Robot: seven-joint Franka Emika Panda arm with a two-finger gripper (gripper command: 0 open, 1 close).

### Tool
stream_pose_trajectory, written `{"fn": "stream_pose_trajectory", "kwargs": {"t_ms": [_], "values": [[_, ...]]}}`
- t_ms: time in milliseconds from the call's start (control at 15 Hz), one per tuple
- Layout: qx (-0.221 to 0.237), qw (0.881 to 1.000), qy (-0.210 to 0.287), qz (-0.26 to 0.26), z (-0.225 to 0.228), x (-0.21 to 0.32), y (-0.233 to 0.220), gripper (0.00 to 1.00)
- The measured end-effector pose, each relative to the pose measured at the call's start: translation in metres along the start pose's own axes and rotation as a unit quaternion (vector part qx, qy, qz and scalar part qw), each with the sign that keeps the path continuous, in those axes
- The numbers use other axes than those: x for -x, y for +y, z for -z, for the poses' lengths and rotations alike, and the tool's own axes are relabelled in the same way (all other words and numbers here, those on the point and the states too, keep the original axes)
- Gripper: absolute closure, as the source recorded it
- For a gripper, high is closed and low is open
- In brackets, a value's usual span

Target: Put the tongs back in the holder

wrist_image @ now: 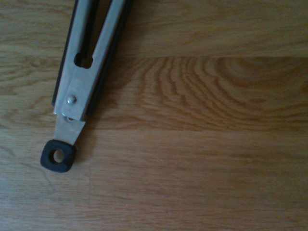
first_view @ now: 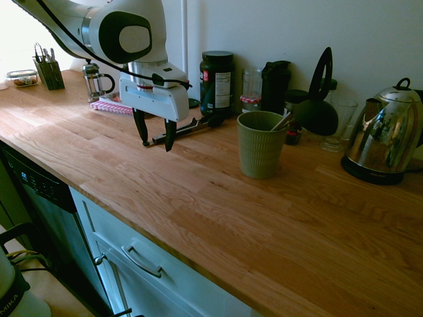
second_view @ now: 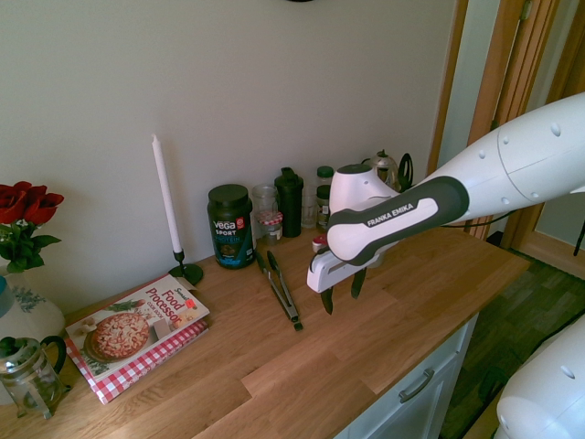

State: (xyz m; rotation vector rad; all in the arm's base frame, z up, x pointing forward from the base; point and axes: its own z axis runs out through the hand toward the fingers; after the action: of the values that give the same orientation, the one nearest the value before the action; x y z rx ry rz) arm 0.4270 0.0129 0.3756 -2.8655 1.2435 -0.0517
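A pale kitchen wall backs the long wooden surface (first_view: pixel 218 218) I am working over, with jars and a kettle (first_view: pixel 385 135) lined up along it. The tongs (second_view: pixel 280 289) lie flat on the wood, not yet picked up, their long axis running from the hinged loop end out toward the dark jar (first_view: pixel 217 82). My end effector (first_view: pixel 155 135) hovers above that hinge end with its two fingers spread wide and pointing down, holding nothing; the wrist view shows the riveted hinge and black hanging loop just off to one side, so I judge I need a small sideways shift before closing across the arms. The holder (first_view: pixel 260 144) stands upright farther along the surface, well apart from the end effector and past the tongs' far tips. A thin utensil handle (first_view: pixel 281 121) already leans out of it.
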Motion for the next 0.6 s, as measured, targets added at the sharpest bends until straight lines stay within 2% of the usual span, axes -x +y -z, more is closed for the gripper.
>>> {"fn": "stream_pose_trajectory", "kwargs": {"t_ms": [200,400,600], "values": [[0.002,1.0,0.005,0.004,0.001,0.001,-0.007,0.0],[-0.004,0.999,0.051,-0.003,0.029,0.006,-0.062,0.0],[-0.002,0.995,0.082,-0.054,0.046,-0.007,-0.118,0.0]]}}
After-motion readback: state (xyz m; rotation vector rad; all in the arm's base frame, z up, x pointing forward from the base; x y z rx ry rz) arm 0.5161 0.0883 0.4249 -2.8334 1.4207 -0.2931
